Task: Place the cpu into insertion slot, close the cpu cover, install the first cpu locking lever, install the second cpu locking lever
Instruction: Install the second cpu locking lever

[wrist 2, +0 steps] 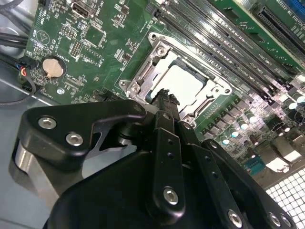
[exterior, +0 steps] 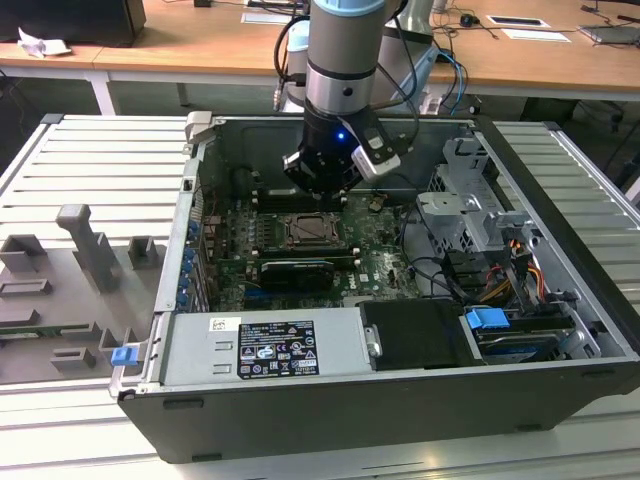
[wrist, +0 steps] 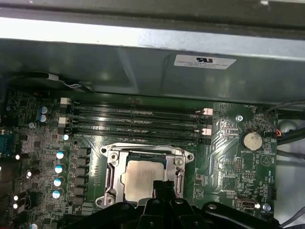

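2 wrist views show the cpu (wrist: 142,177) lying flat inside the insertion slot (wrist: 114,167), its pale metallic face up and framed on all sides by the slot's silvery rim. In the second wrist view the cpu (wrist 2: 178,85) shows the same way, seated square in the insertion slot (wrist 2: 143,76). My gripper (wrist 2: 164,98) hangs just above the near edge of the socket with its fingertips (wrist 2: 166,101) pressed together into 1 narrow point, and nothing is held between them. In the first wrist view my gripper (wrist: 162,185) overlaps the near edge of the cpu, though I cannot tell whether it touches the chip. The cpu cover (wrist: 145,150) appears as a thin metal frame along the far side of the socket; I cannot tell whether it lies down or stands raised. Beyond the socket run long dark memory slots (wrist: 136,119) on the green circuit board (wrist: 224,157), and a round coin battery (wrist: 251,140) sits off to one side. In the exterior view my gripper (exterior: 322,190) reaches down into the open computer case (exterior: 400,420), just over the insertion slot (exterior: 310,232).
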Controlling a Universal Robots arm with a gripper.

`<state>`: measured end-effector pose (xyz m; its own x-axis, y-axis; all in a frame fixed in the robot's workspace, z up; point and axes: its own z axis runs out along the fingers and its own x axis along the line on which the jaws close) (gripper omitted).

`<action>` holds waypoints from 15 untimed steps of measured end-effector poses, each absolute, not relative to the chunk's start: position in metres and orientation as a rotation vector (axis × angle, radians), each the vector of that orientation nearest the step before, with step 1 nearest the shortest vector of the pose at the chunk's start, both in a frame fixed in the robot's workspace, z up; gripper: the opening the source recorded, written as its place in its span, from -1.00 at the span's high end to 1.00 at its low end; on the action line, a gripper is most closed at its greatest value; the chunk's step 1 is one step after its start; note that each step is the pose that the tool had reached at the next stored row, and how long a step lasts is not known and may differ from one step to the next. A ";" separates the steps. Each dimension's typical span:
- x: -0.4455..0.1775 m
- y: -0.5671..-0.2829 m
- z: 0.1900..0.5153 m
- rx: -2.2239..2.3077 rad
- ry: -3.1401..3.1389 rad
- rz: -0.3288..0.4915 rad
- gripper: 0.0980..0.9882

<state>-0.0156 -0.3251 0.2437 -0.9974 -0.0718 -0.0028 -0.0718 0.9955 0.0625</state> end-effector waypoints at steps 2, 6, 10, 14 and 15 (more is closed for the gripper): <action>-0.016 -0.325 0.246 -0.113 3.137 0.098 0.98; -0.016 -0.331 0.250 -0.113 3.137 0.099 0.98; -0.016 -0.338 0.250 -0.113 3.138 0.099 0.98; -0.016 -0.341 0.249 -0.112 3.141 0.099 0.98; -0.016 -0.341 0.249 -0.112 3.141 0.099 0.98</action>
<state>-0.0165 -0.3412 0.2488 -0.9975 -0.0714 0.0005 -0.0712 0.9955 0.0630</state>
